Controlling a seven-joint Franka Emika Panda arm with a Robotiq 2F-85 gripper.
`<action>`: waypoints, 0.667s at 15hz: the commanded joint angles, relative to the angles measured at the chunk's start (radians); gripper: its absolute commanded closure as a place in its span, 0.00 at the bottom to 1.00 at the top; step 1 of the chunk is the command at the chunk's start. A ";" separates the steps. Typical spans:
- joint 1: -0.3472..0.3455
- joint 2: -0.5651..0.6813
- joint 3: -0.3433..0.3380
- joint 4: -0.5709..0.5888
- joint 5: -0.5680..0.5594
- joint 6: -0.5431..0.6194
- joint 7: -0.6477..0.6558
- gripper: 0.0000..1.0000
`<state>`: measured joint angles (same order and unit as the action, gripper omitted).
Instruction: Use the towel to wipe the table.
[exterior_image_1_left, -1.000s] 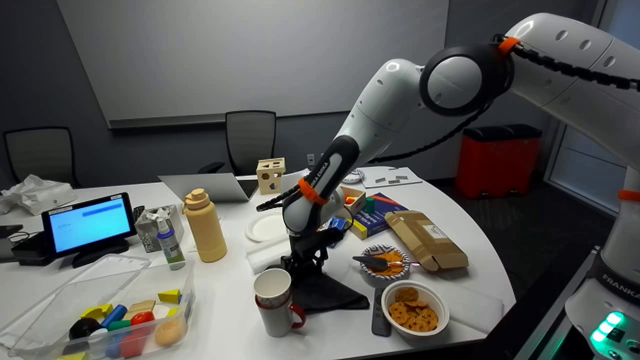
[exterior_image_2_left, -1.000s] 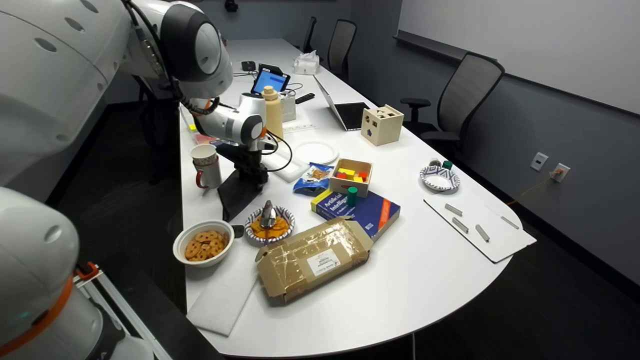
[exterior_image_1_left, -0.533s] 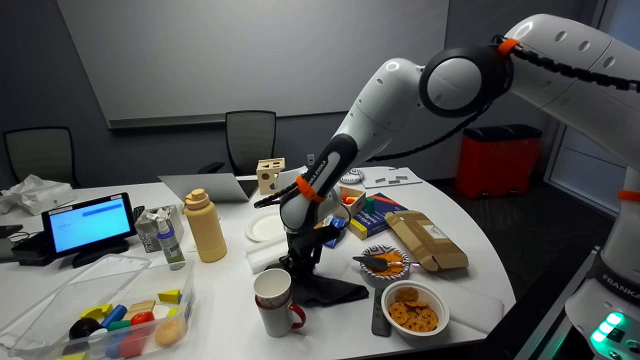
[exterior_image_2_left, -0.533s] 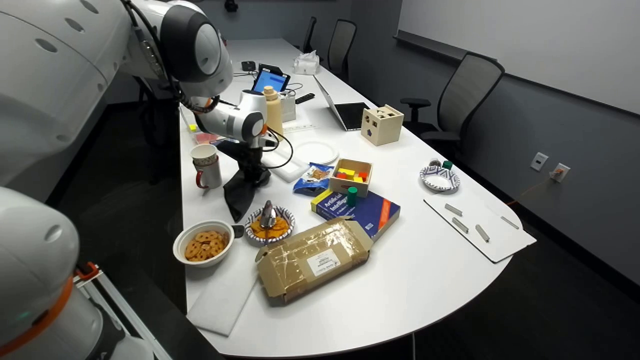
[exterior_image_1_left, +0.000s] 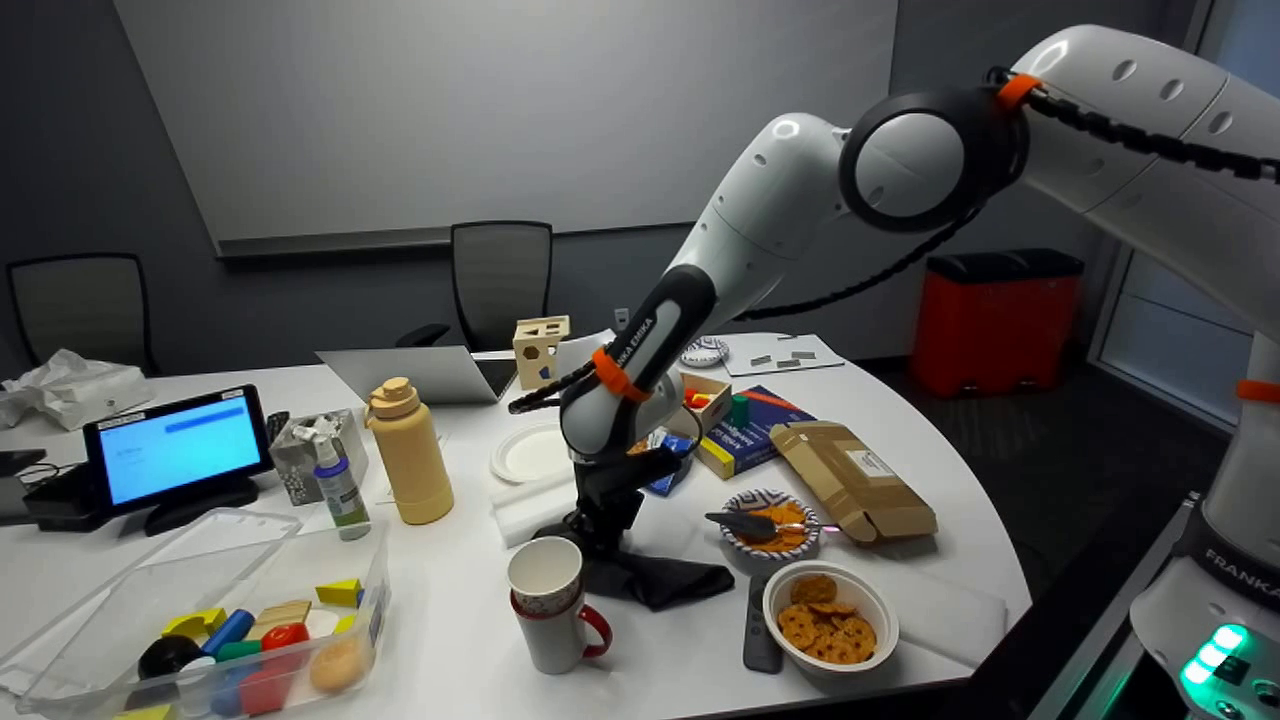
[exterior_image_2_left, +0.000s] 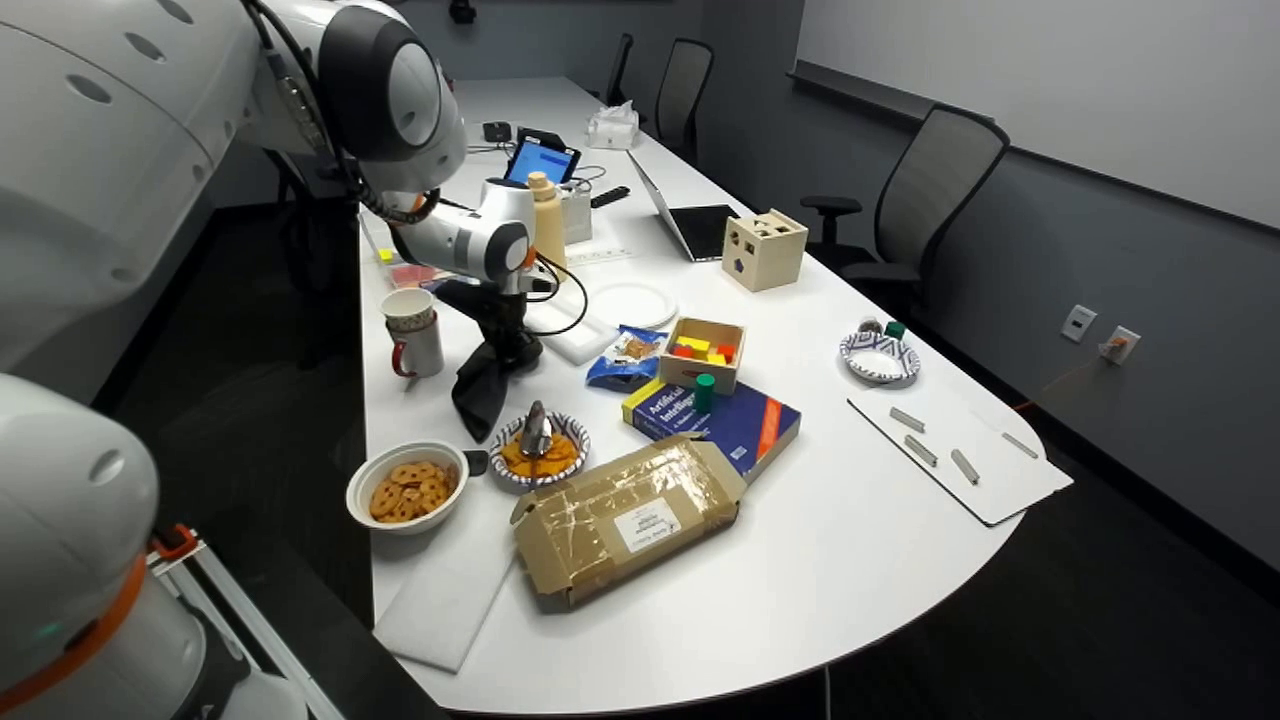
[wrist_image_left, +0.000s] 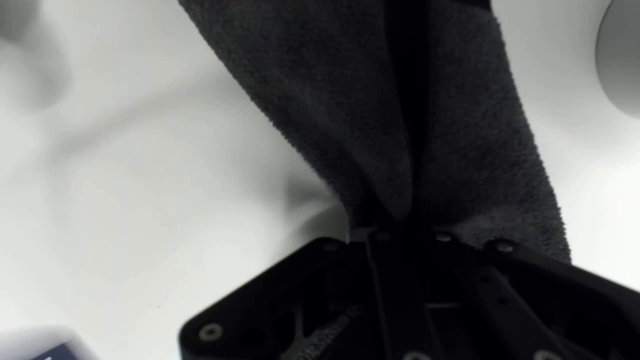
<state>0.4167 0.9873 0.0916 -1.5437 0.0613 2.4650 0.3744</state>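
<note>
my gripper is clenched on one towel, a dark grey, fuzzy cloth pinched into one deep crease and draped over the white table near two stacked cups. next to these i count one remote, one bowl of orange chips and one bowl of cookies; farther off come one tan bottle, one cardboard box, one laptop, one wooden cube and, behind the table, one whiteboard.
</note>
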 joint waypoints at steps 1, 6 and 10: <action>-0.008 -0.037 -0.025 -0.047 0.000 -0.003 0.026 0.98; -0.024 -0.069 -0.085 -0.094 -0.002 -0.003 0.084 0.98; -0.051 -0.111 -0.084 -0.159 0.006 -0.094 0.080 0.98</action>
<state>0.3846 0.9426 -0.0031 -1.6145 0.0614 2.4373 0.4452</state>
